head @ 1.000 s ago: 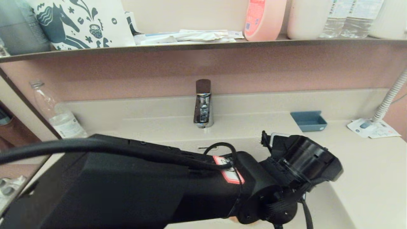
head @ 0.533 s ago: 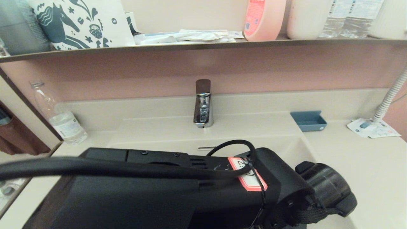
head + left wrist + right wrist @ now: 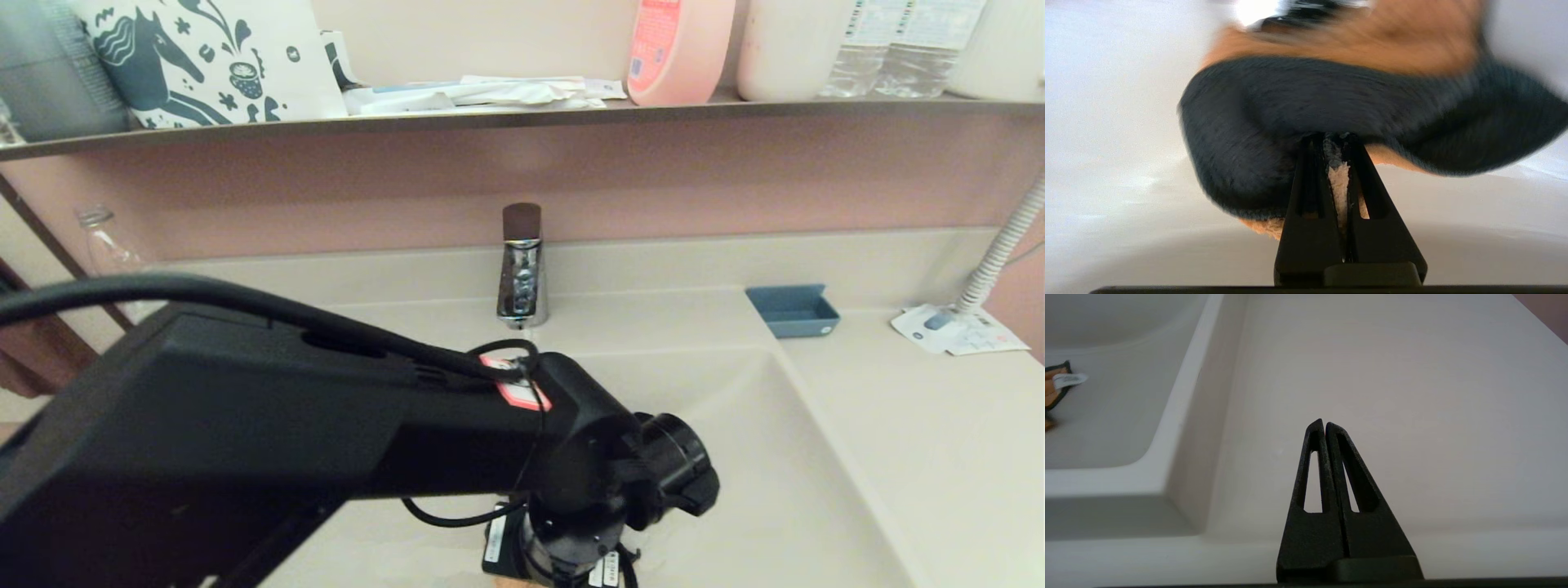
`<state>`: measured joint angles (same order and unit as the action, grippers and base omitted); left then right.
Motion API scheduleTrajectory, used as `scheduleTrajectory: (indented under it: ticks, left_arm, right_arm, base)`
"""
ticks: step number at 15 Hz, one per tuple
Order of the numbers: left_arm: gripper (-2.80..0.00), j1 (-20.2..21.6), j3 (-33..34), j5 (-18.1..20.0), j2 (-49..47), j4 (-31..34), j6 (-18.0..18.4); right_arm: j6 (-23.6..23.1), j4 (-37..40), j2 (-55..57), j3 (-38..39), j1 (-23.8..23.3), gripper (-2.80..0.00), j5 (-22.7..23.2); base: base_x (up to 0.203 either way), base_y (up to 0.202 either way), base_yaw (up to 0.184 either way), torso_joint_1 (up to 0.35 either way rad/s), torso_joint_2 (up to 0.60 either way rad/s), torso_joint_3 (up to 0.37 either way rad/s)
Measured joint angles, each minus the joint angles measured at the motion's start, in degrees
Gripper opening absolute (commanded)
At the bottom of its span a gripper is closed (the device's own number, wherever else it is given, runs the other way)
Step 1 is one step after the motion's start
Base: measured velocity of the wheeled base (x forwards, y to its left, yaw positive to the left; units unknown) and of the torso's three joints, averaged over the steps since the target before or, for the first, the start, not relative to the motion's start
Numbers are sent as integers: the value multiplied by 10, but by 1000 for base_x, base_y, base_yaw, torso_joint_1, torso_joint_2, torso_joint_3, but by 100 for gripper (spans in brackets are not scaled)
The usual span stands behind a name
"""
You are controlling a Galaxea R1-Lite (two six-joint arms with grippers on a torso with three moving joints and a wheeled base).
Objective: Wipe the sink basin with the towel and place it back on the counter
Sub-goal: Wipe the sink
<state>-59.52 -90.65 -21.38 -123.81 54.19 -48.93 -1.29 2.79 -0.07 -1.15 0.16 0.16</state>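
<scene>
The beige-cream sink basin fills the lower middle of the head view. My left arm's wrist points down into it and hides the fingers there. In the left wrist view my left gripper is shut on the towel, orange-tan terry with a dark blue-grey side, bunched against the basin floor. A towel corner with a white label shows in the right wrist view. My right gripper is shut and empty, parked over the counter right of the basin.
A chrome faucet stands behind the basin. On the counter sit a blue dish and papers by a corrugated hose. A clear bottle stands far left. The dark-edged shelf above carries bottles.
My left arm swung out to the right side of the basin, then back left to the middle. Its wrist now points straight down, still holding the towel.
</scene>
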Motion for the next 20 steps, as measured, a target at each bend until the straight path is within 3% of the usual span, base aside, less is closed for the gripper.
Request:
scheduleTrajectory:
  ticks: [3, 8, 10, 15, 17, 20]
  left_arm:
    - [-280, 45, 71, -5, 55, 1, 47]
    - [-280, 89, 183, -15, 139, -1, 78]
    - [-280, 111, 213, -23, 169, -30, 113]
    - [-280, 148, 263, -28, 187, -197, 192]
    - [-280, 156, 300, -29, 175, -296, 226]
    - [-280, 163, 351, -36, 133, -469, 249]
  right_arm:
    - [0, 0, 0, 0, 0, -280, 0]
    - [0, 0, 0, 0, 0, -280, 0]
    - [0, 0, 0, 0, 0, -280, 0]
    - [0, 0, 0, 0, 0, -280, 0]
    - [0, 0, 0, 0, 0, -280, 0]
    - [0, 0, 0, 0, 0, -280, 0]
  base:
    - [0, 0, 0, 0, 0, 0]
    - [0, 0, 0, 0, 0, 0]
    - [0, 0, 0, 0, 0, 0]
    - [0, 0, 0, 0, 0, 0]
    - [0, 0, 0, 0, 0, 0]
    - [0, 0, 0, 0, 0, 0]
